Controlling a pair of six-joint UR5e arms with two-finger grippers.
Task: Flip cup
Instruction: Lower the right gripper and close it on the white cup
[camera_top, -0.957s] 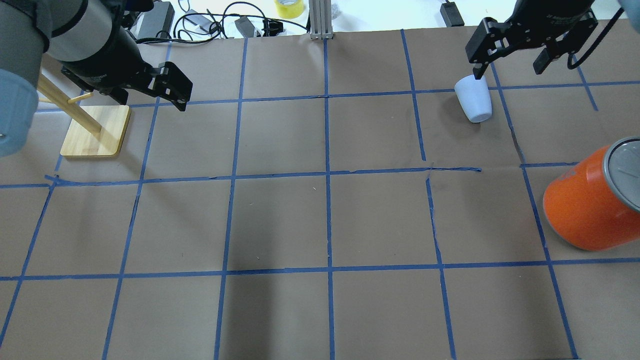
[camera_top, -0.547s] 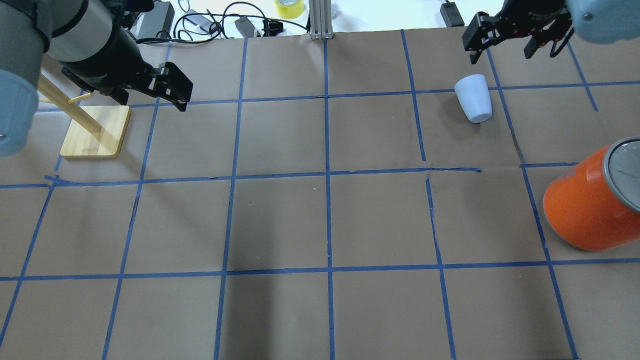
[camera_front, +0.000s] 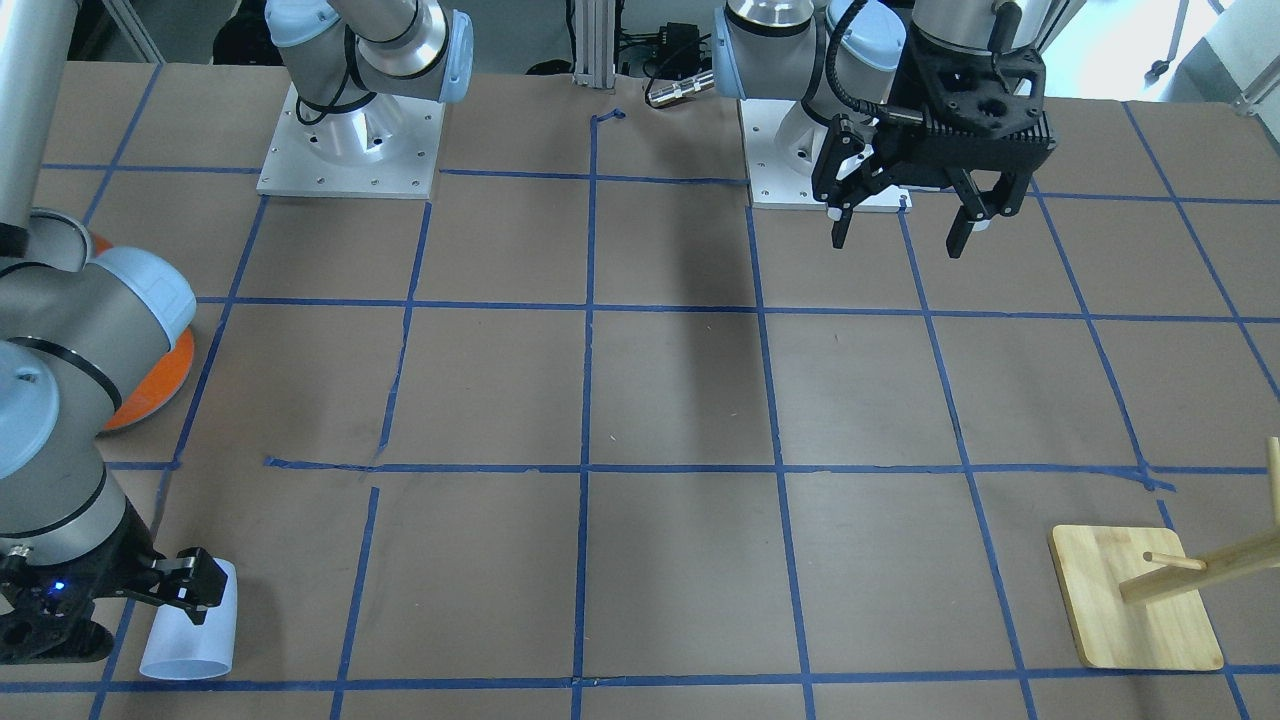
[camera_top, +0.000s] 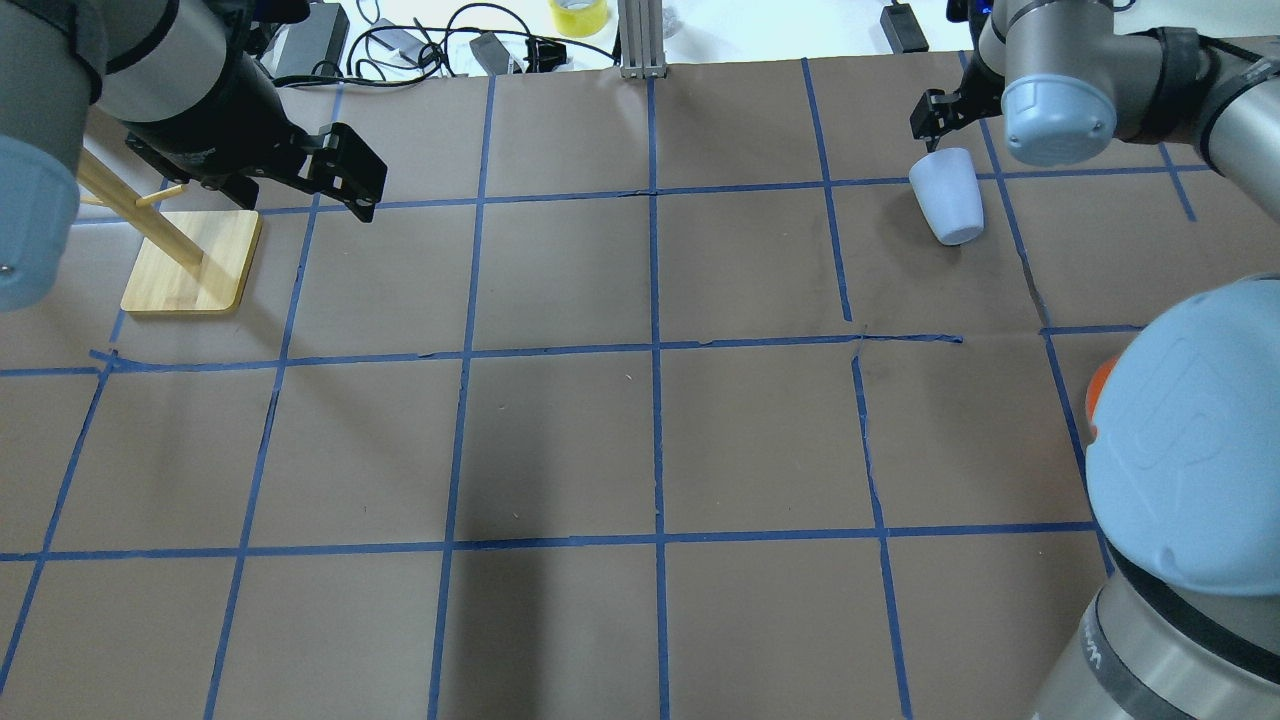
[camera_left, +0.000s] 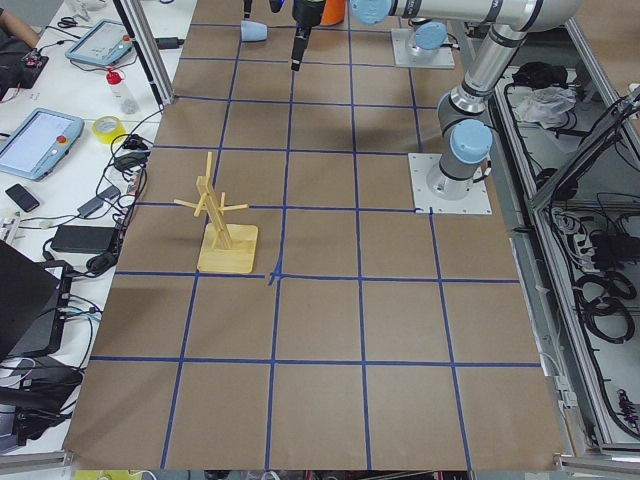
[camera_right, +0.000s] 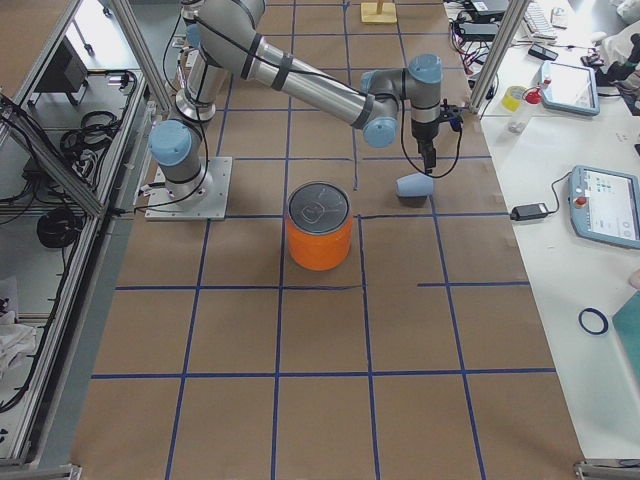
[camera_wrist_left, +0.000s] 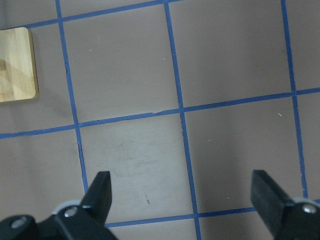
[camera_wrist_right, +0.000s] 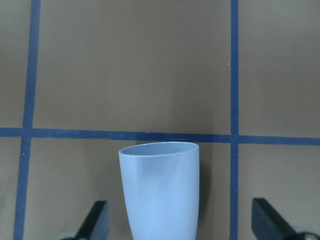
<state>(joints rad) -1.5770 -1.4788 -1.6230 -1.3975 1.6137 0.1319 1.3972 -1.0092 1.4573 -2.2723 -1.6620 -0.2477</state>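
Two arms at the table (camera_top: 560, 450), one at work; right wrist view: the cup (camera_wrist_right: 160, 192) lies on its side, wide rim pointing away from the camera, just short of a blue tape line (camera_wrist_right: 75, 133); the right gripper (camera_wrist_right: 181, 220) is still well above it, jaws spread wide, a clear gap each side, nothing held. Risks, as judged: the smooth tapered wall may squirt toward its narrow end as the jaws close; a finger meeting the round side off-centre would roll the cup away; dropping too low would jam the tips into the table. Overhead: cup in the far right grid square, narrow base toward the robot; the right arm (camera_top: 1060, 90) reaches well forward, wrist folded down above the cup, hiding most of the gripper; front-facing view: a dark finger (camera_front: 190, 592) overlaps the cup in the picture; still well above, not touching; right-side view: orange can (camera_right: 320, 228) stands well apart from the cup, nearer the robot; left wrist view: left gripper (camera_wrist_left: 182, 200) wide open over bare table, empty; wooden stand (camera_wrist_left: 15, 65) at the frame's edge; that arm hangs aside, pointing down.
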